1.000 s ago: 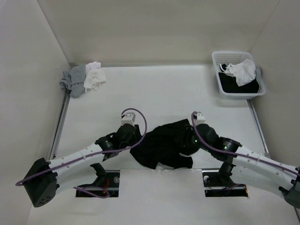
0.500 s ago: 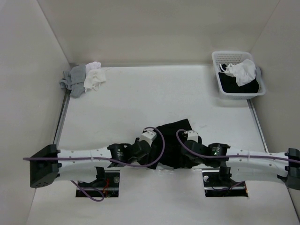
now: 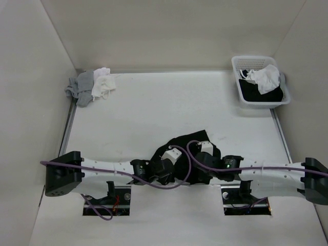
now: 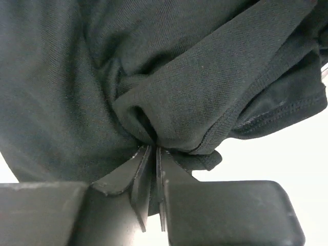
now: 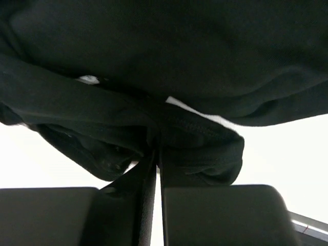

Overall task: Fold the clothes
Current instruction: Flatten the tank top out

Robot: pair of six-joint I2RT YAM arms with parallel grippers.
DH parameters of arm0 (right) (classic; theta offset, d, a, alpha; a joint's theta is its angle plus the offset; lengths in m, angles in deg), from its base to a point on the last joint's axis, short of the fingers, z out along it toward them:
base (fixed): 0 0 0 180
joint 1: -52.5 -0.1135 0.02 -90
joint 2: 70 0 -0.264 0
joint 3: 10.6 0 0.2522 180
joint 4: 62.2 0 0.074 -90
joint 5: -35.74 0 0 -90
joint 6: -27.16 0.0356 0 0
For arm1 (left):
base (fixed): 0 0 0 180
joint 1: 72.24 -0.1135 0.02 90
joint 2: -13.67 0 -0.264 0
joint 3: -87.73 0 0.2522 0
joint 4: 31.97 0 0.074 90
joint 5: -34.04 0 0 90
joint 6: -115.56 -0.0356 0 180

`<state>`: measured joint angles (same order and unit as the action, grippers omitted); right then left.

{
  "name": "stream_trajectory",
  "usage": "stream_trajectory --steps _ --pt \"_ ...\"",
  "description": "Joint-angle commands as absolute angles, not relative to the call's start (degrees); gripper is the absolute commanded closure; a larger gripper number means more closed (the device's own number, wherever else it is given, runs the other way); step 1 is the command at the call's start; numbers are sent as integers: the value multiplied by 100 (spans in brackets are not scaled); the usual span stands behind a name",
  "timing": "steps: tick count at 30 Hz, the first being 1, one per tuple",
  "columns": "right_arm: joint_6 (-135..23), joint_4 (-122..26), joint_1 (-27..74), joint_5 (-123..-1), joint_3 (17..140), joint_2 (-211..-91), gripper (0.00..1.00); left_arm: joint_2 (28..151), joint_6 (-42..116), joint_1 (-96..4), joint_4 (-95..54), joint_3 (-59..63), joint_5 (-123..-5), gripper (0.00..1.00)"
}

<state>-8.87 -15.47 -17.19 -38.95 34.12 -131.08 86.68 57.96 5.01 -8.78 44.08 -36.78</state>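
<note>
Together, left tool (image 4: 151, 149), right tool (image 5: 156, 154), each pinching black top (image 3: 182, 141)

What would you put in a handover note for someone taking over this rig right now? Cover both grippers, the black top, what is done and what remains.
Left gripper: shut on a bunched fold of the black top.
Right gripper: shut on a hemmed edge of the same top.
Top: crumpled heap at the near edge of the table, between the arms.
Done: both grips taken; no fold shows yet.
Left: spread it flat, then fold.
</note>
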Motion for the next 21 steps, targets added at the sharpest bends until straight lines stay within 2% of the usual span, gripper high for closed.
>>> stream_trajectory --steps 1,5,9,12,16,21 --pt "-984 -1461 -1583 -3388 3655 -12014 95 7899 5650 234 -873 4171 -3575 98" --pt "-1370 -1022 -1548 -2905 4365 -10932 96 6608 5589 -503 -276 3759 -3636 100" --pt "-2054 -783 -1557 -2483 5436 -10648 97 5772 5422 -1023 -11 3065 -3619 100" --pt "-2958 -967 -1888 -1887 6743 -10726 98 5367 5168 -1138 -133 2302 -3549 100" --pt "-4065 -1790 -2513 -1288 7879 -10937 99 5129 4763 -1006 -432 1362 -3408 100" --pt "-5061 -2804 -2804 -1655 9075 -11534 98 5172 4385 -682 -1003 508 -3381 100"
